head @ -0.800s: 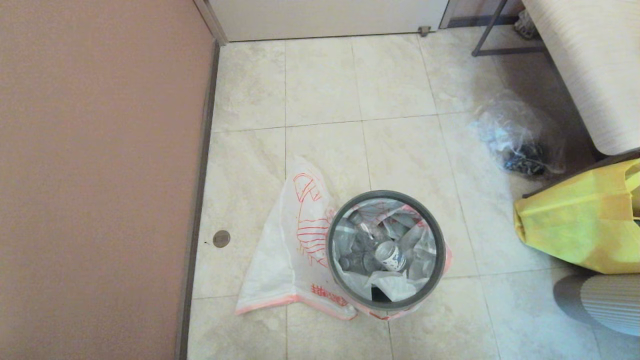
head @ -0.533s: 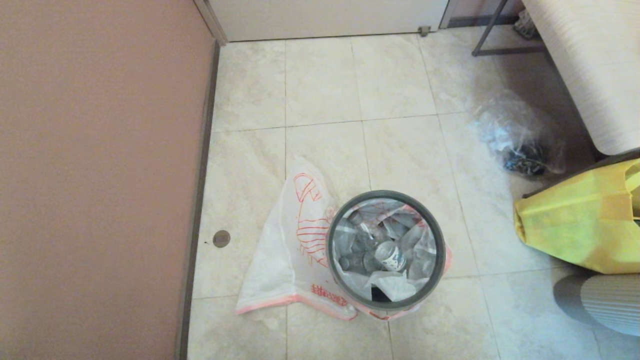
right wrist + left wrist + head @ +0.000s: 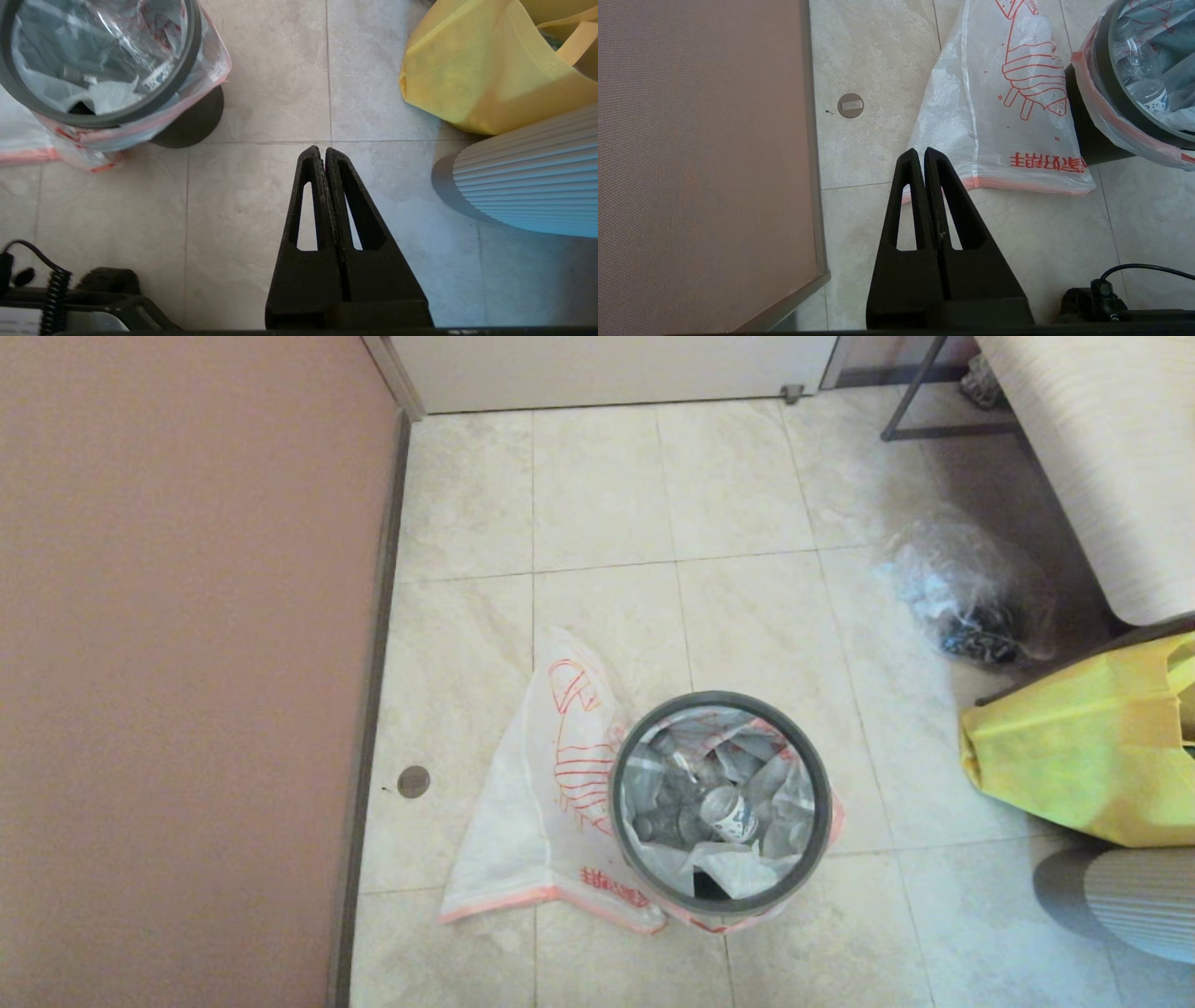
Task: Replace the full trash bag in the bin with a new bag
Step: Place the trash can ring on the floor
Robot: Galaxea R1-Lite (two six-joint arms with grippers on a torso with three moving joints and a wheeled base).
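**Both end effectors parked, full bag untouched in the bin**

Left end effector hangs above the floor near the hem of the new bag, its two fingers pressed together and holding nothing. The right end effector hangs over bare tile between the bin and a yellow bag, likewise pressed together and empty. Neither shows in the head view.

The bin stands on the floor, and the full trash bag sits inside it, its pink-orange band hanging outside below the grey ring. Bottles and a blue-white cup show through the film. The new bag lies flat on the floor, touching the bin on its left side and partly tucked behind it.

The full bag looks like thin, soft, slippery film that would stretch or tear under a hard pinch; its load of mostly empty containers is probably light but bulky and may shift when lifted. The best hold seems to be the folded-over band outside the ring, where the plastic is doubled and stands free of the bin wall. The ring likely pins the film, so it may need lifting away first. The new bag is limp and lies flat, so its raised hem is the likeliest place to catch it.
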